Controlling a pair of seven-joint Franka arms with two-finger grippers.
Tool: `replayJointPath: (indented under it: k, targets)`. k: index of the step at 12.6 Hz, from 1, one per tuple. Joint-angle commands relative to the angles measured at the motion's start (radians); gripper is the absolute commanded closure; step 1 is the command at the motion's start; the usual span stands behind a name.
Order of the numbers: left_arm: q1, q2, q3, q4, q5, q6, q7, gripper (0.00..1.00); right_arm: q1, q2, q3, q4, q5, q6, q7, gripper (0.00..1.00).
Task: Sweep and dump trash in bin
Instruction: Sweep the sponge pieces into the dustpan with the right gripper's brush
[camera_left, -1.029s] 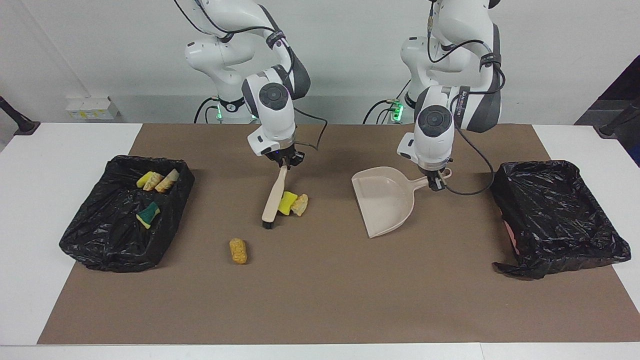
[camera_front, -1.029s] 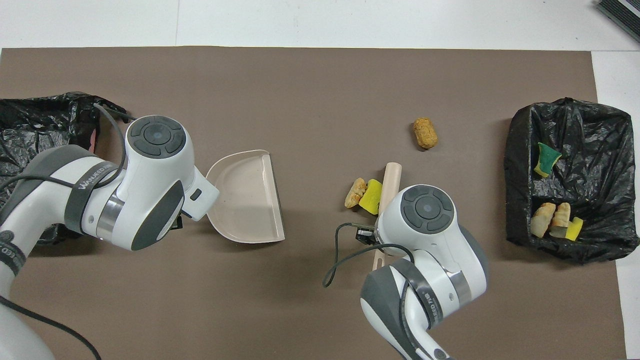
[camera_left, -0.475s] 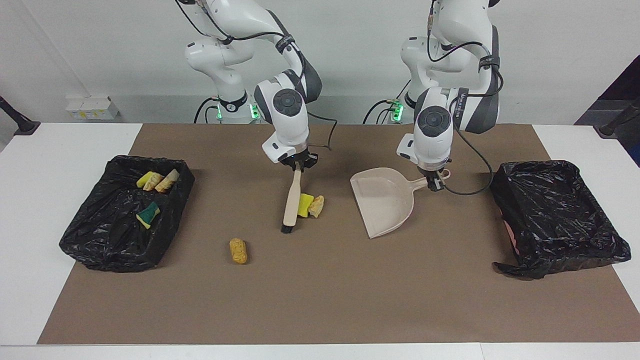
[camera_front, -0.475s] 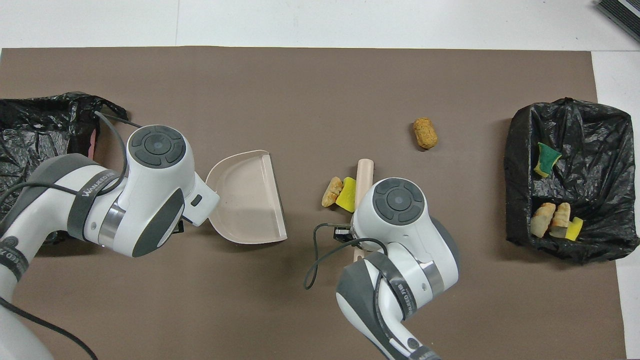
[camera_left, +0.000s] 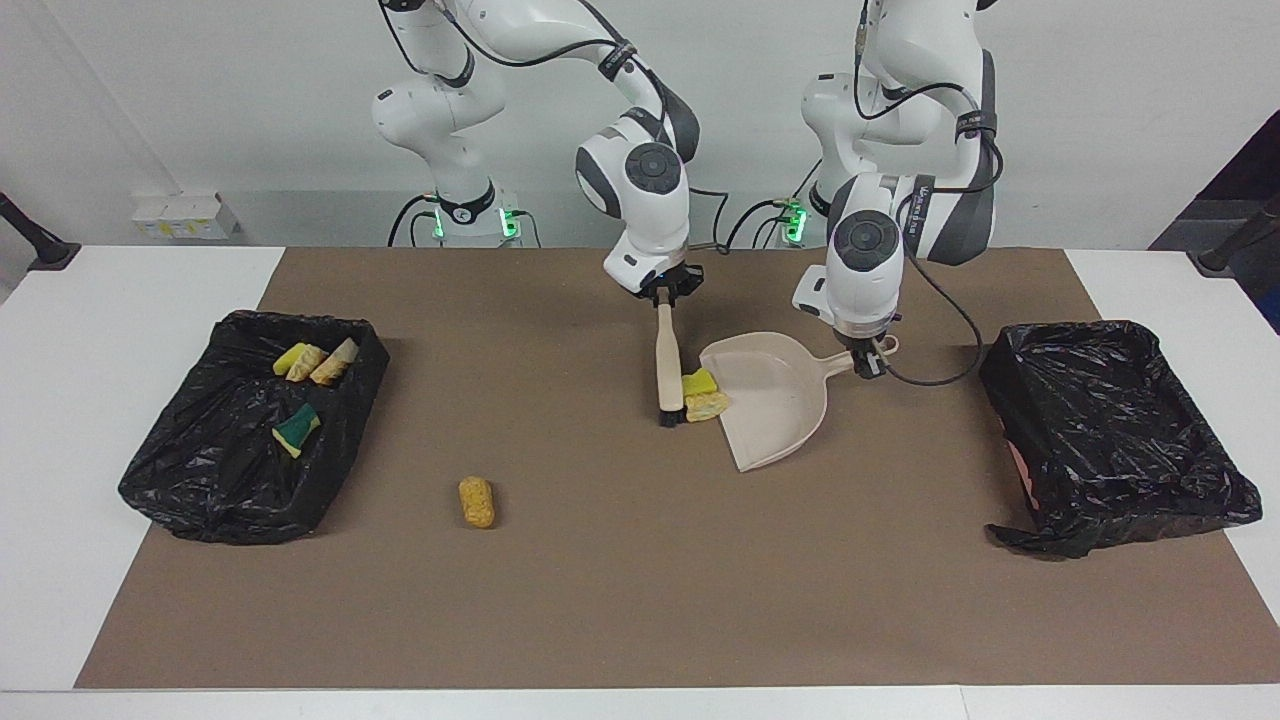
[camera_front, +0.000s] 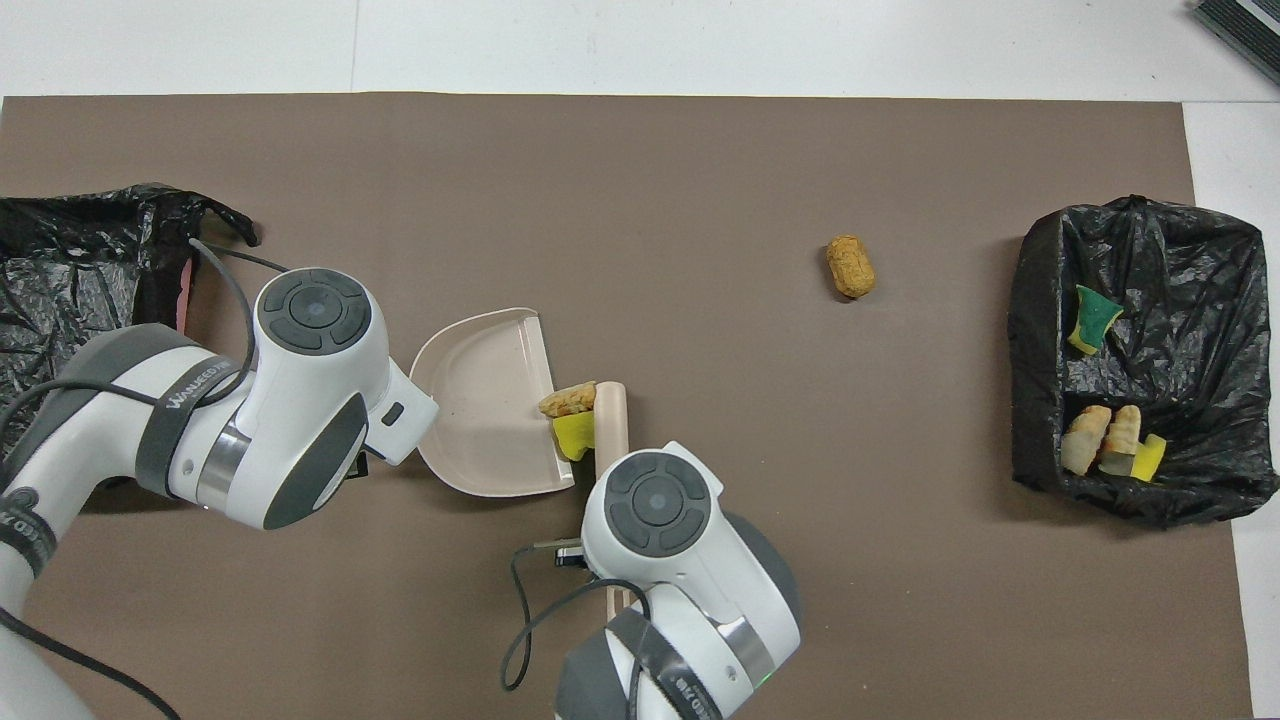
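The right gripper (camera_left: 668, 296) is clamped on the beige black-bristled brush (camera_left: 667, 362); the left gripper (camera_left: 872, 362) is clamped on the beige plastic dustpan (camera_left: 775, 400). Two scraps, a yellow sponge chunk (camera_left: 699, 382) and a tan lump (camera_front: 568, 401), sit at the pan's lip. The overhead view hides both grips. One orange lump (camera_left: 476, 501) lies nearer the mat's edge farthest from the robots.

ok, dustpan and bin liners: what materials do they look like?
Dustpan: looks like moulded beige plastic, matte, one smooth piece with its handle. Bin liners: thin black plastic film, glossy and crumpled, with creases catching the light. What is under them is hidden.

Seven scraps (camera_left: 477, 502), two bins (camera_left: 1180, 500)
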Motion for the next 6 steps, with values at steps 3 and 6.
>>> replayJointPath:
  k: [3,6]
  targets:
    - [-0.005,-0.074,0.006,-0.158,0.020,0.208,-0.005,1.00,0.012,0.000,0.038,0.076,0.021,0.011,-0.083,1.00]
    - [-0.010,-0.069,0.006,-0.149,0.017,0.222,-0.004,1.00,0.009,0.004,0.038,0.138,0.018,0.008,-0.116,1.00]
